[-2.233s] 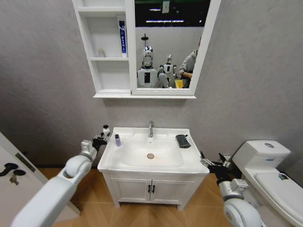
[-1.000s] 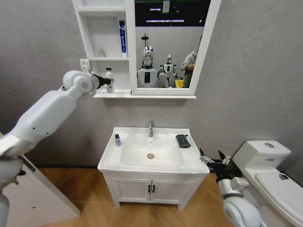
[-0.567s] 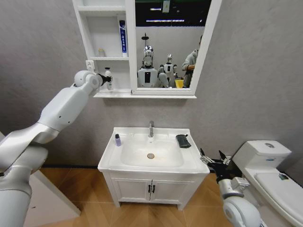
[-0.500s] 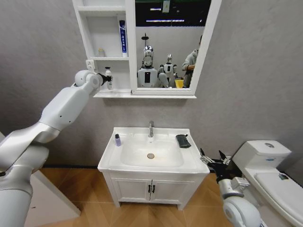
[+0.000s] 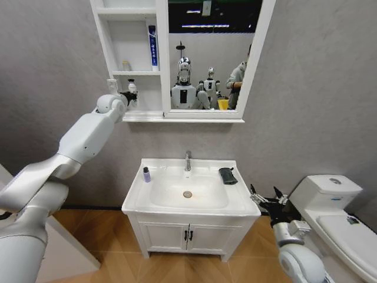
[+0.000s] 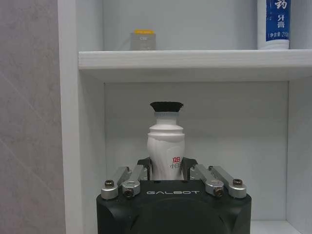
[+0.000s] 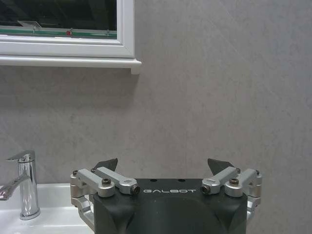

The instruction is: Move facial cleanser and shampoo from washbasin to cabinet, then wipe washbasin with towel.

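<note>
The left claw (image 6: 167, 171) grips an upright white bottle (image 6: 166, 148) inside the cabinet's (image 5: 135, 115) lowest open shelf. The right claw (image 7: 165, 168) hangs wide open, holding nothing, beside the washbasin (image 5: 238, 206).

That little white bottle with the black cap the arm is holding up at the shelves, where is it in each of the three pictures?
Head view: the white bottle stands in the cabinet's lower open compartment, gripped by the left end effector.
Left wrist view: the bottle is centre frame, upright between the end effector's fingers.
Right wrist view: not in it.
Shared landmark: the shelf board above the bottle, with the blue-labelled tube standing on it.
</note>
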